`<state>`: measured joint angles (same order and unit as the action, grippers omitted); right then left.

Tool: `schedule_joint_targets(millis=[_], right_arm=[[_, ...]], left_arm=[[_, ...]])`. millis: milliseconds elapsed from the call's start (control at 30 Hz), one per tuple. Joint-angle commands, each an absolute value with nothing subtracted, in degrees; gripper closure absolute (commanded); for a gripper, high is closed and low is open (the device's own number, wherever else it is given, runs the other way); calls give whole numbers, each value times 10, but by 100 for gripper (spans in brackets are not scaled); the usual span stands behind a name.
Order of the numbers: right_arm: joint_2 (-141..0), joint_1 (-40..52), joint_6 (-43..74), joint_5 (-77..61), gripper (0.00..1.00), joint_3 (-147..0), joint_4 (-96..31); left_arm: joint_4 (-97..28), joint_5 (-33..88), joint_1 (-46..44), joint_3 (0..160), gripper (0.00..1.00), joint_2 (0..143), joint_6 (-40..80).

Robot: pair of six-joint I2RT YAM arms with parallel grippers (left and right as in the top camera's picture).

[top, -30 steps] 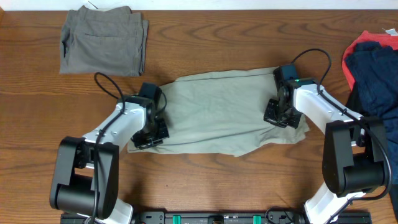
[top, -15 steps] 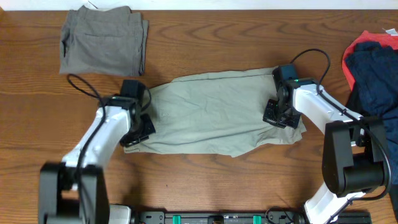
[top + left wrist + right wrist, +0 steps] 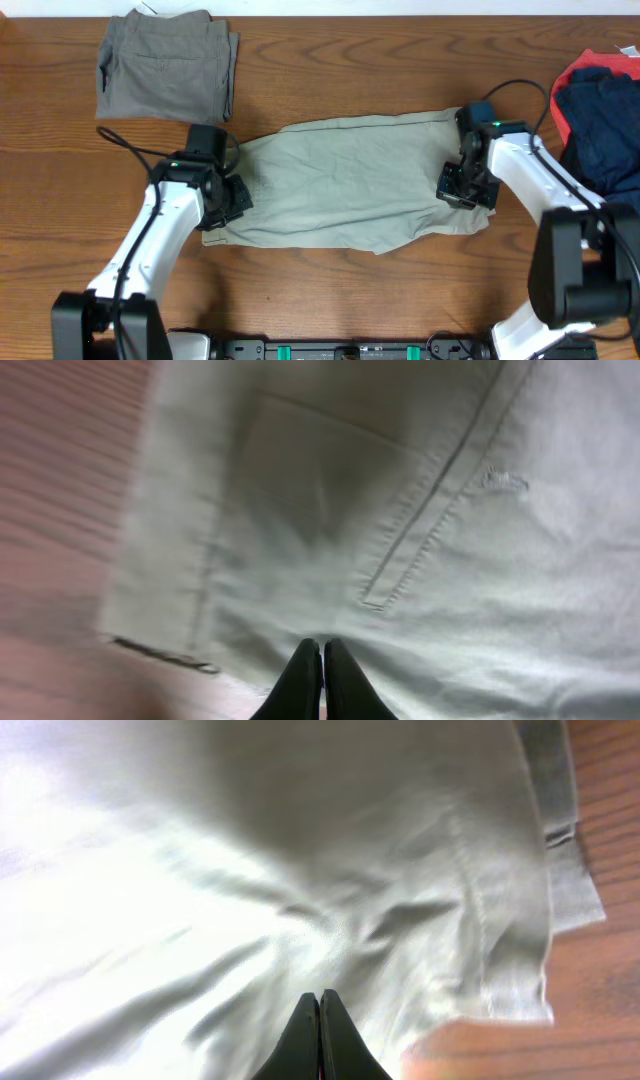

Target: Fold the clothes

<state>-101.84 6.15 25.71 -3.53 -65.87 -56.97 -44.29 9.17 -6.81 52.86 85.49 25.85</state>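
The pale trousers (image 3: 345, 180) lie flat across the middle of the counter (image 3: 330, 290), with one arm at each end. The left fingers (image 3: 224, 196) are pressed tight together, and up close the left fingers (image 3: 318, 660) look like they hold nothing, because the cloth lies flat below the tips. The right fingers (image 3: 463, 186) are squeezed tight too, and little folds lie below the right fingers (image 3: 318, 1012), so I think they hold nothing either. A second ago the left arm was lower and closer in. Now it has swung out to the side and left its end of the cloth lying where it was. The right arm has moved out a little as well. The trousers look much the same as before. That probably means they are not being pulled just now. A dark grey cloth sits neatly folded at the far left corner. The dark blue and red clothes (image 3: 598, 115) wait in a heap at the right edge.
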Motion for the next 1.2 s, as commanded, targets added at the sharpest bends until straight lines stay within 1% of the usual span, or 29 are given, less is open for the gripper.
schedule_joint_targets(millis=[0,167,367,500,600,733,867,1167], right_arm=[[-987,62,189,-107,99,-674,-586],[-989,99,157,-188,99,-661,-596],[-989,162,167,-188,99,-635,-587],[-989,176,185,-182,99,-614,-564],[-989,173,197,-182,99,-582,-516],[-989,156,206,-180,99,-556,-483],[-989,130,218,-142,99,-544,-482],[-989,73,216,-133,99,-506,-475]], left_arm=[[-437,129,-83,529,94,881,249],[-427,129,-97,529,94,920,249],[-429,129,-97,529,94,962,249],[-432,128,-97,529,94,965,249],[-432,128,-97,529,94,965,249],[-432,116,-97,529,94,965,249],[-432,96,-97,520,94,966,249],[-426,81,-97,496,94,966,249]])
